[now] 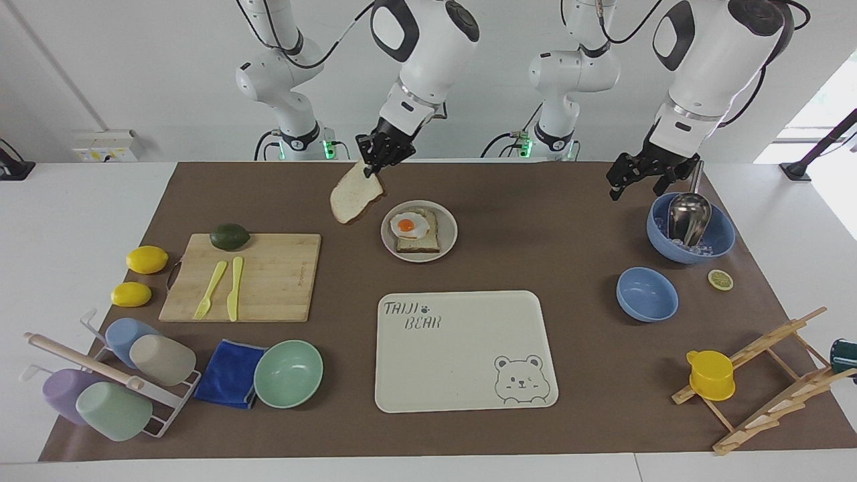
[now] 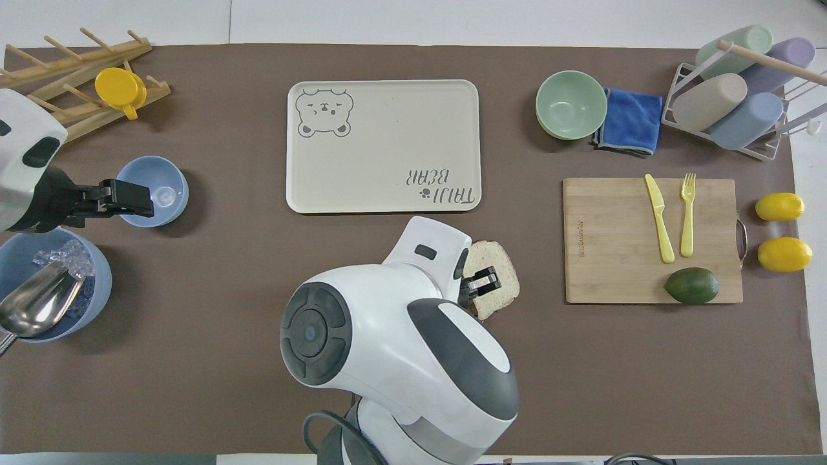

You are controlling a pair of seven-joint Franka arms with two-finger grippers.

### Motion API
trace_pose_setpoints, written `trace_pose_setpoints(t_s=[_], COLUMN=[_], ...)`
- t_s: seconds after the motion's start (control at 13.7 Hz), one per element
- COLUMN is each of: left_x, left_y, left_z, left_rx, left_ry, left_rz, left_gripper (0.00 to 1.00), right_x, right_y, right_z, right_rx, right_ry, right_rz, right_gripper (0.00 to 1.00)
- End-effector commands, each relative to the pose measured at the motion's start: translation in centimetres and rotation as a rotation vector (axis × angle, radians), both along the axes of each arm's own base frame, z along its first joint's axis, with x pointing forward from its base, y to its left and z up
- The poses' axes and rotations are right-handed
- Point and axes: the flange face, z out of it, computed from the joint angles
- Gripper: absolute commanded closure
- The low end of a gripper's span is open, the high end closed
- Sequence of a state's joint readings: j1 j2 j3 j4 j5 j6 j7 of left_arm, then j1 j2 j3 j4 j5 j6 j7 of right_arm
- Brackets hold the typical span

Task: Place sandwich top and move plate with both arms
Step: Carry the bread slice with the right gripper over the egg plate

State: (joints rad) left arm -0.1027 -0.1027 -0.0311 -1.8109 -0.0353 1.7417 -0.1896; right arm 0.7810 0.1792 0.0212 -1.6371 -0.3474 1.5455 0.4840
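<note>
My right gripper (image 1: pixel 377 158) is shut on the sandwich top (image 1: pixel 353 192), a tan bread slice that hangs tilted in the air. The slice is just beside the plate (image 1: pixel 451 231), toward the right arm's end of the table. The plate is small, round and pale, and holds a toast slice with a fried egg (image 1: pixel 408 225). In the overhead view the slice (image 2: pixel 501 284) and the right gripper (image 2: pixel 481 284) show, but the right arm hides the plate. My left gripper (image 1: pixel 636 182) waits open and empty in the air by the big blue bowl (image 1: pixel 720 234); it also shows in the overhead view (image 2: pixel 126 196).
A wooden cutting board (image 1: pixel 274 278) carries an avocado (image 1: pixel 229 236), a fork and a knife. The bear-print tray (image 1: pixel 462 348) lies farther from the robots than the plate. A mint bowl (image 1: pixel 288 373), a small blue bowl (image 1: pixel 646 294), two lemons and two racks lie around.
</note>
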Motion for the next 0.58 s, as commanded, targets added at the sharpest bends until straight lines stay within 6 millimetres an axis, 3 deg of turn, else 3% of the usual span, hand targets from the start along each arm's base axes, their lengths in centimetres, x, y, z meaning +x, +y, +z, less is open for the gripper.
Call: trace_pose_setpoints(t_s=[0.0,0.15,0.29,0.51], left_x=[-0.2,-0.2,-0.3,-0.5], left_y=[0.2,0.3,0.3,0.3], left_z=[-0.2,-0.3,-0.5,-0.8], left_rx=[-0.015,-0.015,-0.015,-0.015], left_ry=[-0.018,-0.02,-0.02,-0.023], left_rz=[0.003,0.004,0.003,0.004], left_gripper=[0.0,0.0,0.0,0.0], right_x=[-1.6,-2.2,-1.1,-1.9], right_y=[4.3,6.4,5.3,4.9], right_z=[-4.9,-9.0,-9.7,-10.8], right_rx=[-0.021,-0.049,-0.064,-0.079], right_ry=[0.011,-0.008,-0.005,0.004], right_rz=[-0.022,-0.047,-0.066,-0.069], right_gripper=[1.0,1.0,1.0,1.0])
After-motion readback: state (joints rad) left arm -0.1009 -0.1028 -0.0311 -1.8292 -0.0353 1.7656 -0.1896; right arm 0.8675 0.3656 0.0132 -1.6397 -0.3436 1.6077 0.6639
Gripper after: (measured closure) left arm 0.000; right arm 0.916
